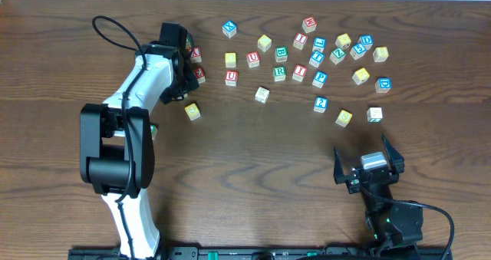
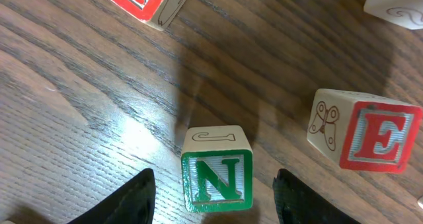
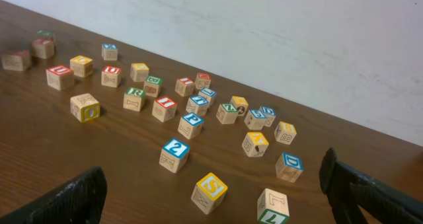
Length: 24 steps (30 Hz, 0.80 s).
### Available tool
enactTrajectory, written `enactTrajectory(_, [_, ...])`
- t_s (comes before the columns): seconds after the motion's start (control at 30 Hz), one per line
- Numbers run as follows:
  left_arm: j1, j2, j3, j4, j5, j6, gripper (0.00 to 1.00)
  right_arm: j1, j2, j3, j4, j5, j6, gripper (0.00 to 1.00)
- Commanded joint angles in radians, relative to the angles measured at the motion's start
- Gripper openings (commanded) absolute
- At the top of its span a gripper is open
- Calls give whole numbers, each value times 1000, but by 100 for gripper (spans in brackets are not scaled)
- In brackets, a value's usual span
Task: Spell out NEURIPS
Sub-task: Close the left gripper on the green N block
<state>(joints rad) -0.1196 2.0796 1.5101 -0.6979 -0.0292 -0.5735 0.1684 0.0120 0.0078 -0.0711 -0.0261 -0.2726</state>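
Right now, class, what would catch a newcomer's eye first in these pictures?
The scatter of lettered cubes across the far half of the table stands out. The left gripper hangs open astride a green N cube, with a red E cube beside it. The right gripper sits wide open near the front edge.

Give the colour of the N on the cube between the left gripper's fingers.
Green; the N cube shows best in the left wrist view.
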Motion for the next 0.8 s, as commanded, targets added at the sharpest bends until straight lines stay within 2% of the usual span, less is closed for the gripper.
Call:
enactTrajectory(0.0, [0,42,9,0,-8,-8,57,-13,-5,-2,-4,8,14,99])
enactTrajectory(0.77, [0,50,18,19,-8,19,57,-13,-5,-2,-4,8,14,99])
